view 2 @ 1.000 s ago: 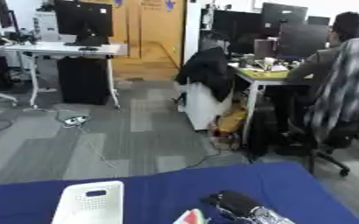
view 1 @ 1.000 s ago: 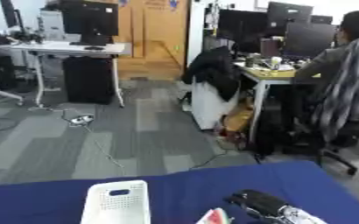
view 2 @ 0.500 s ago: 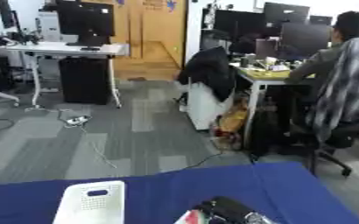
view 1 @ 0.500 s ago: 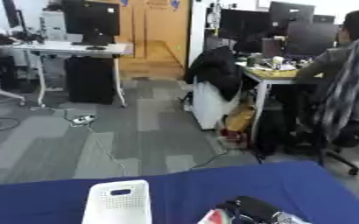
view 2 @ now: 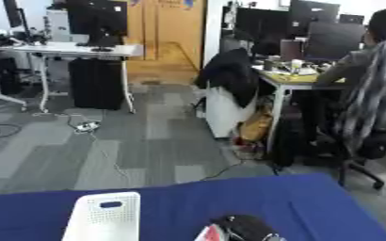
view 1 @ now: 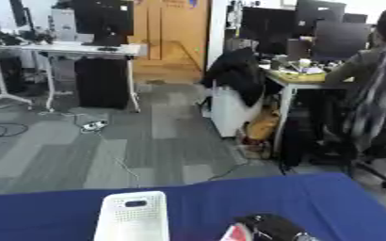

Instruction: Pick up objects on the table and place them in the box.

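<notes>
At the near edge of the blue table (view 1: 328, 197), a white perforated box (view 1: 131, 219) stands at seven o'clock beside the dark right robot hand at five, closing on a small red-and-white object; the left robot hand is not visible.

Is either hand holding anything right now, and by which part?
Cannot be told: the right hand is still closing on a small red-and-white object, and the left hand is not in view. Only the far edge of the blue table shows, with a white perforated box and the dark right hand at the bottom edge.

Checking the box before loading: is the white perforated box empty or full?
Cannot tell: only the upper inside of the far wall of the white perforated box shows at the picture's bottom edge.
</notes>
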You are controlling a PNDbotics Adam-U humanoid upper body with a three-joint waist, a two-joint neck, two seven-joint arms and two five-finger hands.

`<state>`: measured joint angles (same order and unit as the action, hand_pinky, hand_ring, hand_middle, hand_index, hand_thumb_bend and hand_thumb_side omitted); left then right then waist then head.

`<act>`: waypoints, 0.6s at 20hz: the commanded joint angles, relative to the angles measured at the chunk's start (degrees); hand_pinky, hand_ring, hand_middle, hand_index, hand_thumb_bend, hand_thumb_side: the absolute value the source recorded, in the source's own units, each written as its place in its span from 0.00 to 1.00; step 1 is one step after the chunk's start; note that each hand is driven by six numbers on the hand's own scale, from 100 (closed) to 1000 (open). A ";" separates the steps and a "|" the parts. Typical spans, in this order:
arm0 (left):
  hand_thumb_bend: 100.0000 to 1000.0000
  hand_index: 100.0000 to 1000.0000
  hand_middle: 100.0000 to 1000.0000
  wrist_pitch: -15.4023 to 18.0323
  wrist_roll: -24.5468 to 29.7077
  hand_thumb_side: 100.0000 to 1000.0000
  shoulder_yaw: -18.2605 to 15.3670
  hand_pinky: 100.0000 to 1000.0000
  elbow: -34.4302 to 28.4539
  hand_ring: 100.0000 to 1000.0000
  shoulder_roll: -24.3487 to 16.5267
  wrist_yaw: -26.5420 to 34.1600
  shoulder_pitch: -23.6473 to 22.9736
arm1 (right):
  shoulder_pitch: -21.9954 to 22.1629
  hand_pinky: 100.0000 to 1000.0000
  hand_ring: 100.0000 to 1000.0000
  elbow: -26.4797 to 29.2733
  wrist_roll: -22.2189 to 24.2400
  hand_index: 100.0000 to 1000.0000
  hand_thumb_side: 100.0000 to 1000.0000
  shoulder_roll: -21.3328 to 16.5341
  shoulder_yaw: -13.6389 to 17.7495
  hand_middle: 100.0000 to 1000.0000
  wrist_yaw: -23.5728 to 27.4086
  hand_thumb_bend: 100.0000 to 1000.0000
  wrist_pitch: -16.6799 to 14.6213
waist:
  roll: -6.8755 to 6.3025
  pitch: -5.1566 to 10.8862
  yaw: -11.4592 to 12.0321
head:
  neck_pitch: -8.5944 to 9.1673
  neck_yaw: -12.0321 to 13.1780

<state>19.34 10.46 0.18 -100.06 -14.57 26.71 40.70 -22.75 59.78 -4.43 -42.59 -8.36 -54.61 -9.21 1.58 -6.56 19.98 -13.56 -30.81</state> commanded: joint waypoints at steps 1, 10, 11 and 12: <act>0.09 0.83 0.76 -0.05 0.07 0.99 0.12 0.51 -1.28 0.56 -0.37 0.35 1.23 | 0.88 0.00 0.19 -0.97 -0.50 1.00 0.96 -1.30 0.70 0.41 -0.21 0.55 1.45 | -0.24 0.59 -0.09 | 1.12 -0.63; 0.09 0.83 0.76 0.19 0.43 0.99 0.11 0.51 -1.03 0.56 -0.55 0.39 1.04 | 2.51 0.00 0.00 0.81 -12.85 1.00 0.59 -1.28 1.77 0.00 -5.55 0.22 1.75 | -0.49 0.54 -0.29 | 1.01 -0.95; 0.09 0.83 0.76 0.21 0.49 0.99 0.13 0.51 -1.01 0.56 -0.54 0.39 1.04 | 2.66 0.00 0.00 0.95 -14.68 1.00 0.59 -1.40 1.67 0.00 -5.90 0.20 1.44 | -0.48 0.55 -0.26 | 0.99 -0.99; 0.09 0.83 0.76 0.22 0.53 0.99 0.14 0.51 -0.99 0.56 -0.54 0.39 1.04 | 2.78 0.00 0.00 1.09 -16.29 1.00 0.62 -1.54 1.63 0.00 -6.21 0.14 1.09 | -0.46 0.59 -0.22 | 0.97 -1.02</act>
<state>19.51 10.68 0.46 -100.05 -14.57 26.73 40.70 -19.91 60.41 -18.63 -42.60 -7.28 -60.16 -7.97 1.20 -6.61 19.86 -13.18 -31.06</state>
